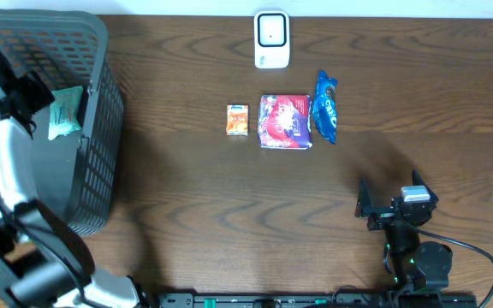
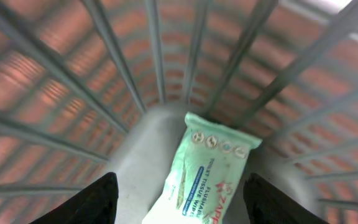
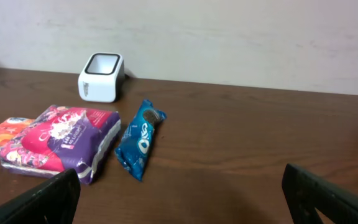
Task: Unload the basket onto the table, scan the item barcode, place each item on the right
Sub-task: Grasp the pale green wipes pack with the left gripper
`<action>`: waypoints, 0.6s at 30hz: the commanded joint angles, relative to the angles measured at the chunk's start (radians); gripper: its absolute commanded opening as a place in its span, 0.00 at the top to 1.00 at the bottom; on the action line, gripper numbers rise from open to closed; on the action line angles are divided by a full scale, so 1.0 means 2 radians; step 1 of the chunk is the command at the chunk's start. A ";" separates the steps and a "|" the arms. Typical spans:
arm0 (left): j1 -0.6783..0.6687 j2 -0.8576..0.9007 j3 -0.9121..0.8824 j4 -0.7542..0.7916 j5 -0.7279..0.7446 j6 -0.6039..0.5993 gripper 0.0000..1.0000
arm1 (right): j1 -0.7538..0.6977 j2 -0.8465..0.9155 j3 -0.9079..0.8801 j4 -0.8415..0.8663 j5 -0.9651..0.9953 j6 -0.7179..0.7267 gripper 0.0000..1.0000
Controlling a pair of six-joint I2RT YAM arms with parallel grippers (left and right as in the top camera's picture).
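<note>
So the left gripper (image 2: 179, 182) is down inside the grey basket (image 1: 103, 60) on the left side of the table (image 1: 229, 214), and its jaws stand apart with nothing clamped between them. From the left wrist view the green wipes pack (image 2: 207, 171) lies on the basket floor, right up against the slatted wall, sitting beyond the tips of the two fingers (image 2: 89, 202) but not touching either one as far as I can see. From overhead you can see the same pack near the basket's right wall. The scanner (image 1: 271, 38) sits upright at the far edge of the table, well apart from the basket. In front of it there's a row of three things: a small orange pack (image 1: 237, 120), a red and purple pack (image 1: 284, 121) just beside it, and a blue Oreo pack (image 1: 325, 106) touching or nearly touching that one on the right. The right gripper (image 3: 180, 190) hovers over the near right part of the table, jaws wide apart and holding nothing, facing the row and the scanner.
</note>
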 commanded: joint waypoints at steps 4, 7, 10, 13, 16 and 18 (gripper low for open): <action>0.003 0.061 0.002 0.022 0.071 0.037 0.35 | -0.004 -0.003 -0.001 -0.001 -0.001 -0.006 0.01; 0.003 0.088 0.002 0.033 0.071 0.041 0.35 | -0.004 -0.003 -0.001 -0.001 -0.001 -0.006 0.01; 0.003 0.117 0.002 0.054 0.076 0.046 0.34 | -0.004 -0.003 -0.001 -0.001 -0.001 -0.006 0.01; 0.003 0.140 0.002 0.062 0.080 0.047 0.36 | -0.004 -0.003 -0.001 -0.001 -0.001 -0.006 0.01; 0.003 0.160 0.002 0.062 0.080 0.061 0.41 | -0.004 -0.003 -0.001 -0.001 -0.001 -0.006 0.01; 0.003 0.170 0.002 0.062 0.080 0.063 0.46 | -0.004 -0.003 -0.001 -0.001 -0.001 -0.006 0.01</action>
